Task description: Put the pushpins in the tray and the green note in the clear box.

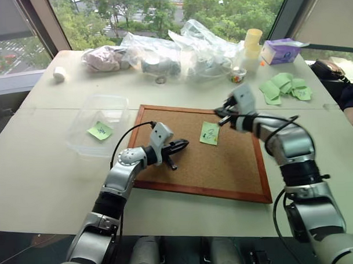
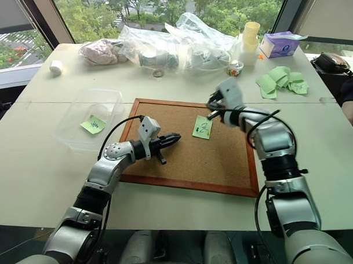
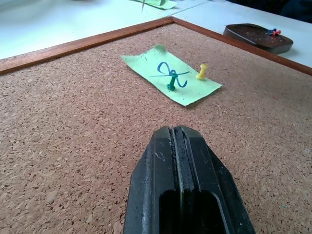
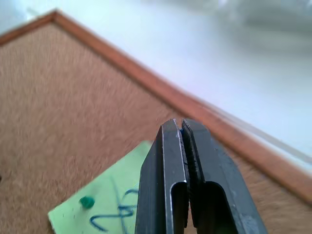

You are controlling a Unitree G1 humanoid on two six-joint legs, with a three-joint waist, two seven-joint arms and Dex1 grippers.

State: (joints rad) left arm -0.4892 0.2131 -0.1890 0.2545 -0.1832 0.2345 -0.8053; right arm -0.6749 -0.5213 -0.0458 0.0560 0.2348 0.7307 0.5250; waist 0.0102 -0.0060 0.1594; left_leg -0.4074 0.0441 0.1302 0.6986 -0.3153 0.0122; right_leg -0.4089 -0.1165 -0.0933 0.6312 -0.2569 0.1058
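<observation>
Note (image 3: 170,78) stays pinned to the corkboard (image 3: 73,146) by green and yellow pins; right tool (image 4: 181,134) hovers clenched, left tool (image 3: 176,141) clenched empty. Pulling the note now risks tearing it.

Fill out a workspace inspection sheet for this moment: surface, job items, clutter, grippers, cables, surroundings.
Surface: white table with a wood-framed corkboard in the middle.
Job's things: green note on the corkboard, pinned by a green pushpin and a yellow pushpin. Tray past the board's edge, with pins in it. Clear box left of the board, with a second green note inside.
Clutter: plastic bags, green paper slips, purple tissue box, stacked cups.
Grippers: left gripper shut, over the board. Right gripper shut, above the note; whether it holds a pin cannot be told.
Cables: black cable looping at the left forearm.
Surroundings: windows; a person's arm.
</observation>
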